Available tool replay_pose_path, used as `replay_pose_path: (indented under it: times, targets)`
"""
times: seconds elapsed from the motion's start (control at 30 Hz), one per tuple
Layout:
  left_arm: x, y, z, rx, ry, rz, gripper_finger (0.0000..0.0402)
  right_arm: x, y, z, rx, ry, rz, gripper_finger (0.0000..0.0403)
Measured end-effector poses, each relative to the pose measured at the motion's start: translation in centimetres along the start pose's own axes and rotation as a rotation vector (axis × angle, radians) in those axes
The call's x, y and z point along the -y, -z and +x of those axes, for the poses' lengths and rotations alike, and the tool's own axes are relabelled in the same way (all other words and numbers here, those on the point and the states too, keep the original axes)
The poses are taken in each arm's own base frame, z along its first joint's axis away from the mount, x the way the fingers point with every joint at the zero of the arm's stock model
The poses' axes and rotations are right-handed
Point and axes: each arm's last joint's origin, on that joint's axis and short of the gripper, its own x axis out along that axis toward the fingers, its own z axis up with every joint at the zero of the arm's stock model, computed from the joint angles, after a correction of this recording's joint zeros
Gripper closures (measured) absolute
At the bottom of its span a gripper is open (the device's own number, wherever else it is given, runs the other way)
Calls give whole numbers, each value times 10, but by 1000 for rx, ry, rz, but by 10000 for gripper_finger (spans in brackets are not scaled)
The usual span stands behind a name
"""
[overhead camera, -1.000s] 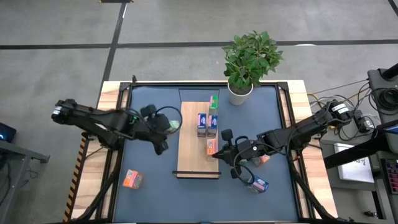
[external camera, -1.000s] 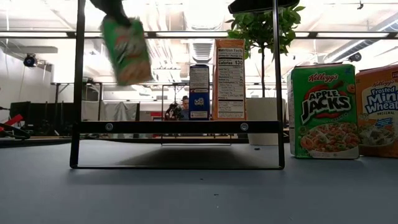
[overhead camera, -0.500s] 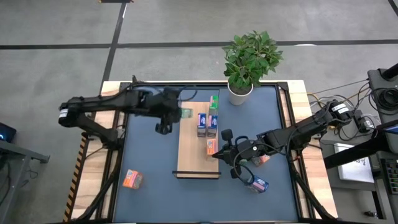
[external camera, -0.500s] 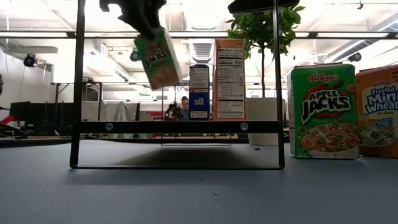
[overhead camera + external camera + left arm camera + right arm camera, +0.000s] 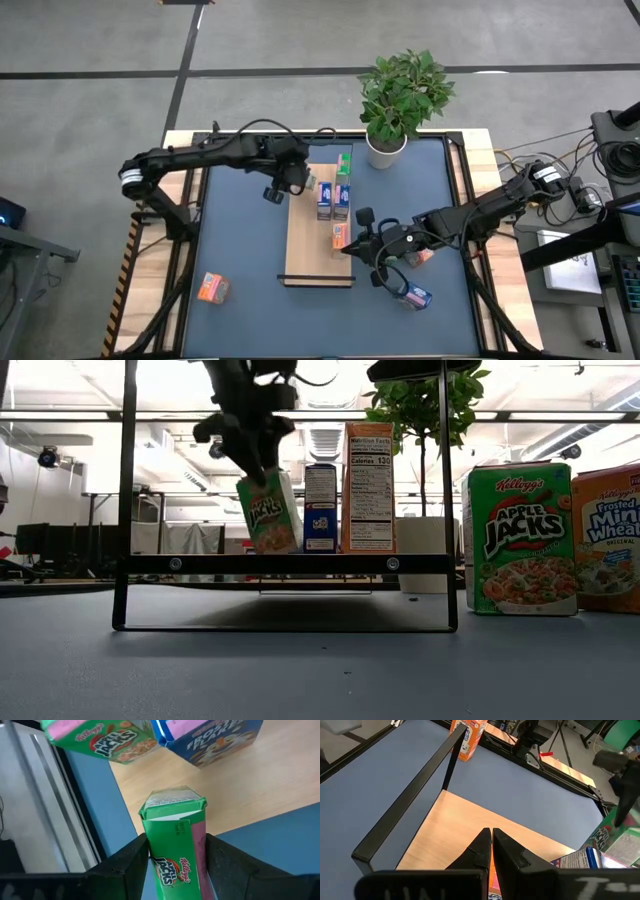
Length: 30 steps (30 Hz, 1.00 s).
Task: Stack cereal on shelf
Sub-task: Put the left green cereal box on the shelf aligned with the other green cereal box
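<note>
My left gripper [image 5: 292, 182] is over the far left part of the shelf [image 5: 305, 250], shut on a green cereal box [image 5: 268, 512] that reaches down to shelf level. On the shelf stand another green box [image 5: 345, 162], two blue-purple boxes [image 5: 333, 200] and an orange one [image 5: 341, 237]. My right gripper [image 5: 491, 840] hovers shut above the shelf's right edge, next to the orange box, touching nothing. The left wrist view shows the held box [image 5: 174, 835] between my fingers [image 5: 135, 862]. My left gripper pinches the green box between its two fingers, one on each long side [image 5: 151, 865], at the box's upper end [image 5: 256, 484]. The fingers slant down from the table's left. The box hangs below them, slightly tilted. Whether its lower end [image 5: 278, 548] touches the shelf, I cannot tell.
A potted plant [image 5: 398, 100] stands at the table's far edge. Loose boxes lie on the blue mat: an orange one [image 5: 212, 288] near left, a blue one [image 5: 415, 296] and an orange one [image 5: 422, 257] by the right arm. The shelf's dark end strip [image 5: 318, 282] faces the near edge.
My left gripper has carried the green box toward the table's right and far edges, from beside the shelf to over its far left part. It has sunk and rolled as it went. The box has come from high and tilted to nearly upright at shelf level.
</note>
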Motion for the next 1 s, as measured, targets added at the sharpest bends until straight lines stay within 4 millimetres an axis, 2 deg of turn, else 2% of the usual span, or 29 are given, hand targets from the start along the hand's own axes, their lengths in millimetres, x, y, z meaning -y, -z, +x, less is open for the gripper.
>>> replay_pose_path:
  times: [0.17, 0.3, 0.7, 0.77, 1.0]
  targets:
    - [-2, -3, 14, -32, -3, 10, 235, 0, 0, 0, -1, 0, 8, 394]
    - [-3, -4, 17, -35, -3, 14, 231, 0, 0, 0, -1, 0, 7, 394]
    - [-7, -6, 17, -9, -35, 51, 162, 0, 0, 0, -2, -1, 9, 394]
    - [-9, -8, 12, -5, -37, 50, 158, 0, 0, 0, -4, -1, 14, 394]
    - [-11, -20, -27, 3, -9, -36, 171, -1, 2, 0, -23, -6, 11, 394]
